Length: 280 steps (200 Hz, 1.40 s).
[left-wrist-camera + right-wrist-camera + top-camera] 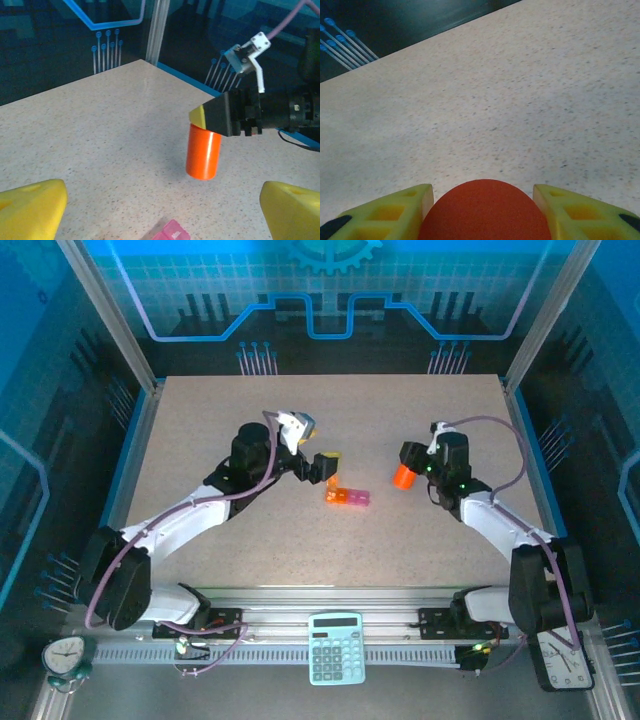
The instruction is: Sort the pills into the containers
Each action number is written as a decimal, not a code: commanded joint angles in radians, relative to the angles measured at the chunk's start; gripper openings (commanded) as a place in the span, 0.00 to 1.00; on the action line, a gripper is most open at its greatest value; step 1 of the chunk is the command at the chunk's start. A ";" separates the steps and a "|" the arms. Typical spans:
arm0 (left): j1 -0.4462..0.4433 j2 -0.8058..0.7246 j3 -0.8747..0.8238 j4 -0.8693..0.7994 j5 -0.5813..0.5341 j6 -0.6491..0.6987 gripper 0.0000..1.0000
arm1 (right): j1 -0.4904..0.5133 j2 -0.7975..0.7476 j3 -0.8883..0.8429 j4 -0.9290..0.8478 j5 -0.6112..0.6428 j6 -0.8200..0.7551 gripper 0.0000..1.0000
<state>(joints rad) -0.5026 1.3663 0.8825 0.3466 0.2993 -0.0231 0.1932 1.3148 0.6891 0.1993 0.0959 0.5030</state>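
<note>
The containers (pixel 347 497), a short strip of orange and pink-magenta compartments, lie near the table's middle; one pink compartment (pixel 172 231) peeks in at the bottom of the left wrist view. My left gripper (pixel 323 467) hovers just left of and behind the strip, its yellow fingers (pixel 31 207) spread wide with nothing between them. My right gripper (pixel 411 466) is shut on an orange cylindrical bottle (pixel 402 478), held tilted just above the table (pixel 203 152). In the right wrist view the bottle (pixel 487 212) bulges between both yellow fingers (pixel 385 215). The pills are hidden.
A teal calculator (pixel 336 647) lies on the front rail between the arm bases. A small clock (pixel 66 655) stands at the front left and another (pixel 565 660) at the front right. Speckled table surface (pixel 220 410) stretches behind both grippers.
</note>
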 commanded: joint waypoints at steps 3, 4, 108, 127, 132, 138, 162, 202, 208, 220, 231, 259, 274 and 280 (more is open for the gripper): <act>0.011 -0.025 -0.023 -0.005 -0.077 0.022 0.99 | 0.043 -0.013 -0.047 0.130 0.179 -0.039 0.22; 0.011 -0.026 -0.023 -0.005 -0.078 0.022 0.99 | 0.046 -0.012 -0.049 0.131 0.186 -0.039 0.22; 0.013 -0.041 -0.023 0.016 -0.129 0.016 0.99 | 0.167 -0.048 -0.208 0.205 0.409 -0.044 0.35; 0.013 -0.041 -0.026 0.029 -0.135 0.007 0.99 | 0.179 -0.063 -0.234 0.202 0.416 -0.036 0.44; 0.012 -0.041 -0.027 0.032 -0.136 0.005 0.99 | 0.181 -0.067 -0.240 0.200 0.416 -0.033 0.47; 0.012 -0.041 -0.028 0.035 -0.138 0.002 0.99 | 0.184 -0.073 -0.245 0.198 0.416 -0.029 0.51; 0.013 -0.041 -0.030 0.045 -0.143 -0.010 0.99 | 0.189 -0.105 -0.261 0.177 0.412 -0.023 0.70; 0.013 -0.035 -0.030 0.054 -0.180 -0.027 0.99 | 0.183 -0.225 -0.187 0.040 0.334 -0.049 0.78; 0.012 -0.032 -0.031 0.057 -0.199 -0.027 0.99 | 0.178 -0.241 -0.167 0.013 0.309 -0.050 0.78; 0.013 -0.028 -0.034 0.074 -0.245 -0.033 0.99 | 0.175 -0.272 -0.122 -0.040 0.246 -0.053 0.79; 0.013 -0.022 -0.039 0.089 -0.287 -0.033 0.99 | 0.175 -0.286 -0.081 -0.084 0.180 -0.061 0.79; 0.029 0.011 -0.012 0.092 -0.315 -0.043 0.99 | 0.175 -0.224 0.077 -0.246 -0.036 -0.080 0.79; 0.042 0.036 0.009 0.088 -0.307 -0.061 0.99 | 0.182 -0.146 0.172 -0.331 -0.156 -0.096 0.79; 0.049 0.046 0.015 0.089 -0.302 -0.069 0.99 | 0.188 -0.110 0.219 -0.371 -0.188 -0.100 0.79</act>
<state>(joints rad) -0.4801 1.3727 0.8623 0.4099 0.0254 -0.0544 0.3702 1.1015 0.7765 0.0273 0.1448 0.4412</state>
